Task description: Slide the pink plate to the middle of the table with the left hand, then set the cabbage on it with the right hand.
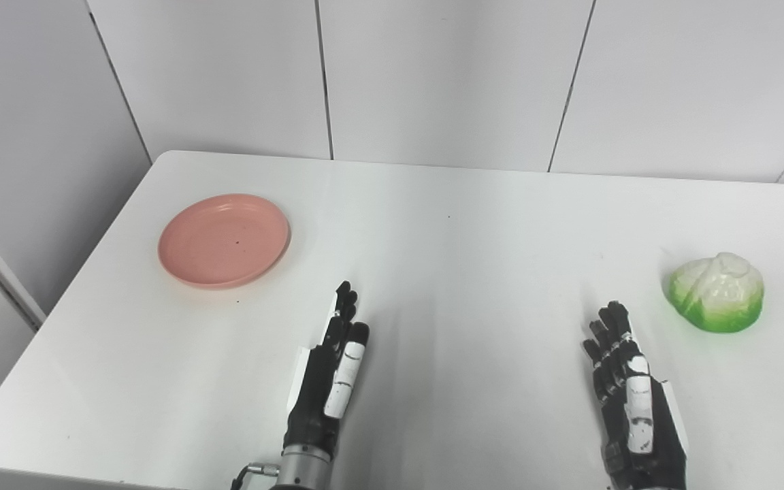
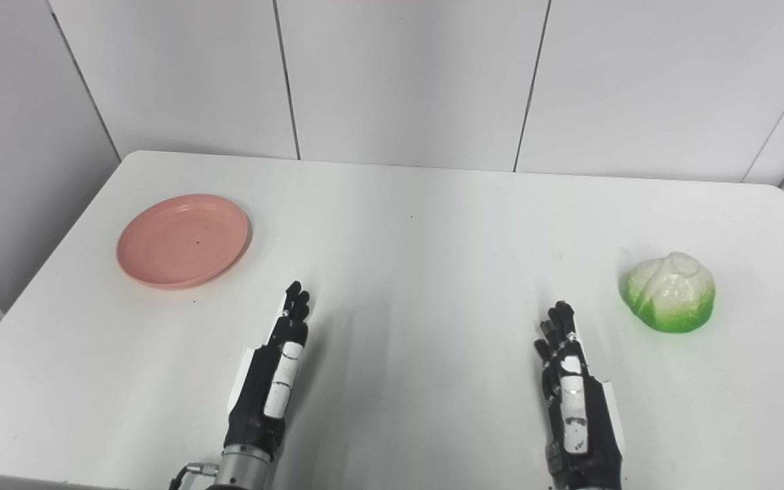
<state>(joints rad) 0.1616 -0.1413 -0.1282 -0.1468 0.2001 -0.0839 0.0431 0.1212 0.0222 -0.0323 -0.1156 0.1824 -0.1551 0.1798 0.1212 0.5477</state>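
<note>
The pink plate (image 1: 224,239) lies flat and right side up on the left part of the white table (image 1: 446,272), near the left edge and well away from the middle. It is round, so it has no long axis, and nothing lies on it. The cabbage (image 1: 717,292) sits on the right part of the table, near the right edge, its pale top up and its green base on the table; it is slightly wider than tall.

The left hand (image 1: 333,371) is over the near part of the table, below and to the right of the plate and apart from it. Its fingers are stretched out straight, side by side, pointing away toward the wall; it holds nothing. The right hand (image 1: 627,388) is near the cabbage, down and to its left, not touching it. Its fingers are likewise extended and a little curled, with nothing in them.
</note>
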